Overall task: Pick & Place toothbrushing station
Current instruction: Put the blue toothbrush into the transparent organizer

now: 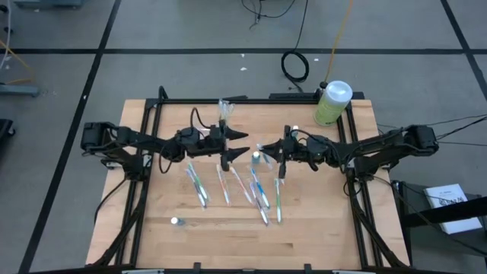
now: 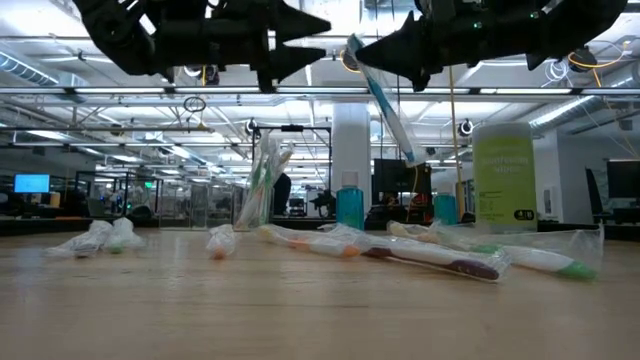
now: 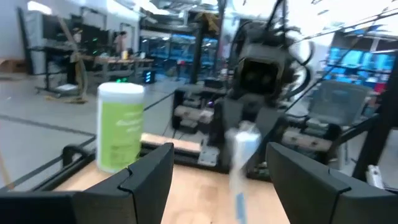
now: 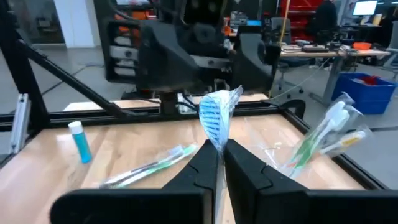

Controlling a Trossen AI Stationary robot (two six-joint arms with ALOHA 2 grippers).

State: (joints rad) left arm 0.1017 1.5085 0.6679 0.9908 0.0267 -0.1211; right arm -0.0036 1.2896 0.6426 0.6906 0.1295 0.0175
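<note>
The toothbrushing station [image 1: 224,113] is a clear holder standing on its base near the table's far edge, with wrapped brushes upright in it; it also shows in the low view [image 2: 262,190] and the right wrist view [image 4: 323,140]. My right gripper [image 1: 262,152] hovers above the table's middle, shut on a wrapped blue toothbrush [image 2: 390,110]. My left gripper [image 1: 243,146] faces it from the left at the same height, open, fingers [image 3: 143,174] empty; the held brush [image 3: 241,162] shows just beyond them. My right gripper pinches the wrapped blue toothbrush between its two fingers just below the bristle head [image 4: 217,138]. The fingers lie level, coming from the table's right, across the brush. The head sticks up above them; the handle [image 2: 400,135] hangs tilted below, clear of the table.
Several wrapped toothbrushes [image 1: 228,186] lie flat on the table's middle, under both grippers. A green bottle with a white cap [image 1: 332,103] stands at the far right corner. A small blue tube [image 4: 79,142] stands near the front left [image 1: 176,221].
</note>
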